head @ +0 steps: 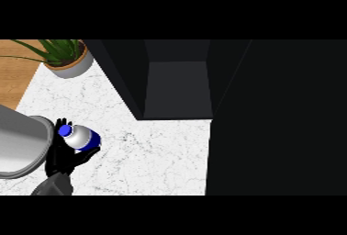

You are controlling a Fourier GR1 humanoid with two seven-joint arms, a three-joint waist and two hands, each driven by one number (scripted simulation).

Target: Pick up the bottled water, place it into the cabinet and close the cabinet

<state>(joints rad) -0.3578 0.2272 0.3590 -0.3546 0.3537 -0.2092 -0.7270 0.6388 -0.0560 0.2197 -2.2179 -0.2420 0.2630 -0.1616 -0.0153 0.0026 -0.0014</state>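
Left hand (68, 158) is open beside the bottled water (81, 137), cap up; open cabinet (177, 87) lies up-right of the bottle.

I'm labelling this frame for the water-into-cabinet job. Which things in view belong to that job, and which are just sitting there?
Part of the job:
- bottled water, white with a blue cap
- left hand, open beside the bottle
- cabinet, dark, its compartment open
- cabinet door, swung open at the right

Just sitting there:
- potted plant at the counter's back left
- grey curved object at the left edge
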